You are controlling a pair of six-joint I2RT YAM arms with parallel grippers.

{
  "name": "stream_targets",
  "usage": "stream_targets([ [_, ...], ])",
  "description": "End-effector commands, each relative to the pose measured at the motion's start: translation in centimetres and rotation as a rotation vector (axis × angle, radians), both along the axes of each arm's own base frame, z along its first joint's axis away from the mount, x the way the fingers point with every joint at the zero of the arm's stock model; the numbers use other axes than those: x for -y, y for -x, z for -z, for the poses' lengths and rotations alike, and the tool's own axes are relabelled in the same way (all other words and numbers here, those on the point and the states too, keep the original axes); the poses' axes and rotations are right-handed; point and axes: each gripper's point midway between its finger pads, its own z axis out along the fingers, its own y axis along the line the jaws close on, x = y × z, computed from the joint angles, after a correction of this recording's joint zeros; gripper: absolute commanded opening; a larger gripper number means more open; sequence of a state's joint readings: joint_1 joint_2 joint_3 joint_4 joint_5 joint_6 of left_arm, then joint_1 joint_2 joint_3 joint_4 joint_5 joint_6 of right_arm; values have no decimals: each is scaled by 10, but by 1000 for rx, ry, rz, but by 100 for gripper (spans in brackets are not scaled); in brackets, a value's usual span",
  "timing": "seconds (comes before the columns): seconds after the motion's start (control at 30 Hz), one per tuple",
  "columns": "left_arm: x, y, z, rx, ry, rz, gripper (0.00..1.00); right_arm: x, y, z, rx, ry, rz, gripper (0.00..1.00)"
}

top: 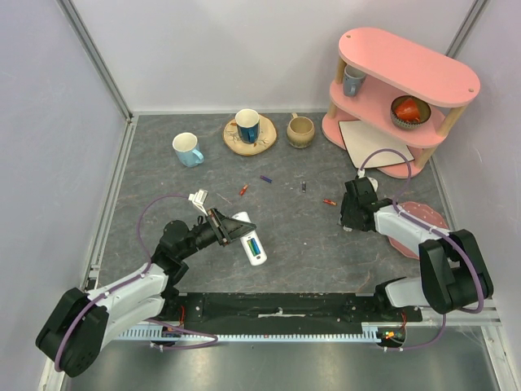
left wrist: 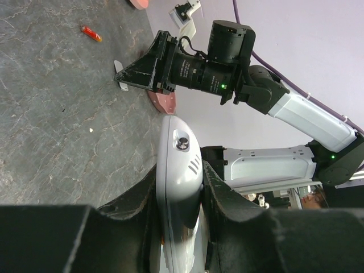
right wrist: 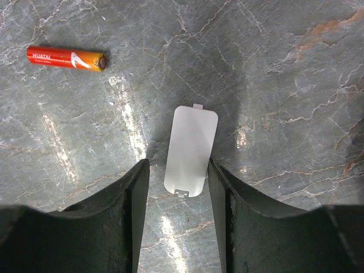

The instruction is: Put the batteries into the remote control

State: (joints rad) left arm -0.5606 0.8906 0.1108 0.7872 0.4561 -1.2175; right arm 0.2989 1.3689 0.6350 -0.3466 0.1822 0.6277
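Now L hand [top: 231,227] grips remote [top: 256,248], long axis running near-right.

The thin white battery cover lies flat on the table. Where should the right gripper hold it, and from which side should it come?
Grip the battery cover across its two long edges, near the middle, coming straight down from above. It is a thin plate lying flat on the table, so only its edges offer a hold. The open right gripper straddles its narrow width now.

Glossy white plastic remote control [left wrist: 179,170]; matt grey marbled table [right wrist: 284,68]
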Motion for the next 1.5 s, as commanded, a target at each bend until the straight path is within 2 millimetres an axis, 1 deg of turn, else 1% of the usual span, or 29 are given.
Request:
stream_targets([
  [0.0,4,-2,-28,102,39,21,2,-6,26,14,-101,-43,-14,52],
  [0.07,3,-1,-28,102,40,21,2,-6,30,16,-112,-46,-20,52],
  [0.13,3,0,-27,100,40,22,2,-4,34,17,-122,-41,-17,55],
  [0.23,3,0,-26,98,38,22,2,-3,39,19,-134,-35,-17,57],
  [0.3,3,-1,-27,97,39,21,2,-3,41,21,-142,-35,-15,56],
  [0.53,3,0,-28,97,46,24,2,0,44,26,-162,-26,9,49],
  [0.77,3,1,-29,100,48,24,2,-2,44,27,-165,-36,-7,40],
  [0.87,3,1,-29,98,49,26,2,-7,43,25,-162,-53,-36,39],
  [1.03,3,1,-27,94,46,26,2,-26,38,18,-120,-114,-135,39],
  [1.1,3,1,-27,94,45,24,2,-41,41,15,-127,-140,-213,38],
  [1.17,3,0,-27,92,43,26,2,-55,49,18,-163,-147,-280,38],
  [1.23,4,0,-27,92,41,27,2,-63,52,20,-185,-135,-333,38],
  [1.27,4,0,-27,89,41,27,2,-68,57,22,-204,-125,-357,38],
  [1.33,4,0,-27,89,40,29,2,-67,58,25,-220,-102,-359,40],
  [1.43,5,-1,-27,85,37,30,2,-61,58,28,-230,-62,-330,47],
  [1.47,5,-1,-27,84,37,32,2,-61,59,29,-239,-60,-324,51],
])
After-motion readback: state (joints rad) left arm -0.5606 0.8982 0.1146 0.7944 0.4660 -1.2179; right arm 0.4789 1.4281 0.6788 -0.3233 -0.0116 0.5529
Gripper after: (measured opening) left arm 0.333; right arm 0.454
